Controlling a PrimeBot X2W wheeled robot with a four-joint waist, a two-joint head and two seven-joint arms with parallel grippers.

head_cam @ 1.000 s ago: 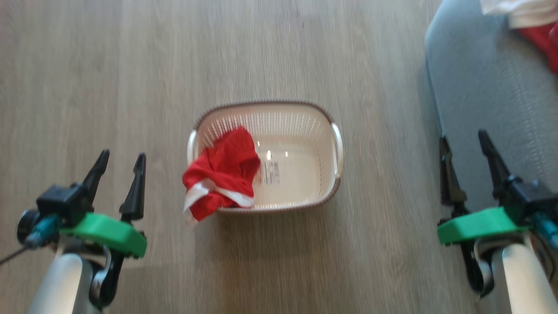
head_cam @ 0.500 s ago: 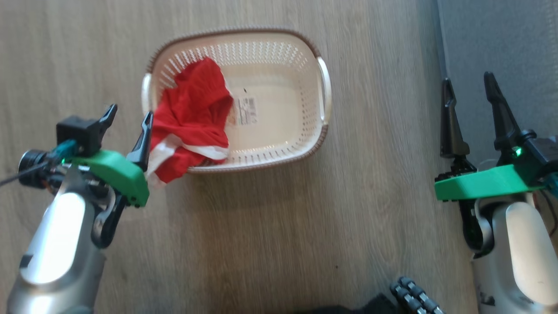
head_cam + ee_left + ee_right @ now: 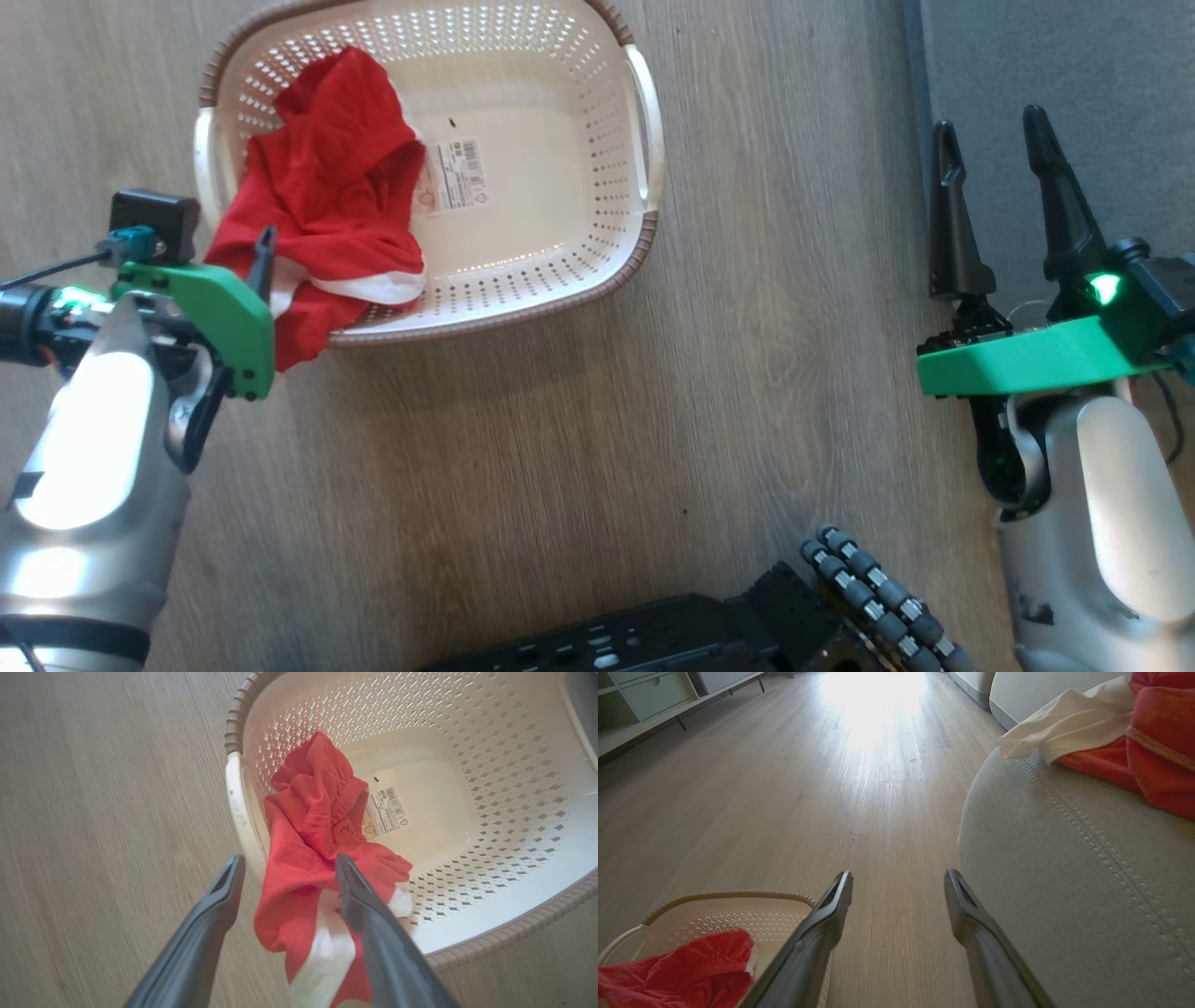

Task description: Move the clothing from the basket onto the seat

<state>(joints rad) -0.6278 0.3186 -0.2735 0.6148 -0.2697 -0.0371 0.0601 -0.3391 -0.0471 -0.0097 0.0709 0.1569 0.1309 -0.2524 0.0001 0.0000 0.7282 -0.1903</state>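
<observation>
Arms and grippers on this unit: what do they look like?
Both match: glossy silver forearm shells, green plastic wrist brackets, black camera boxes with teal plugs. Left gripper and right gripper each have two long, tapered dark grey fingers. Green lights glow at both wrists.

I see a room with a pale grey-brown wood-plank floor [image 3: 784, 788].
Bright glare [image 3: 873, 700] washes the far boards; a low pale drawer cabinet on thin dark legs [image 3: 654, 690] stands beside them.

One basket [image 3: 644, 121], one seat [image 3: 1055, 56], one red garment [image 3: 327, 187], one red-and-white heap [image 3: 1153, 765], two pairs of jaws.
</observation>
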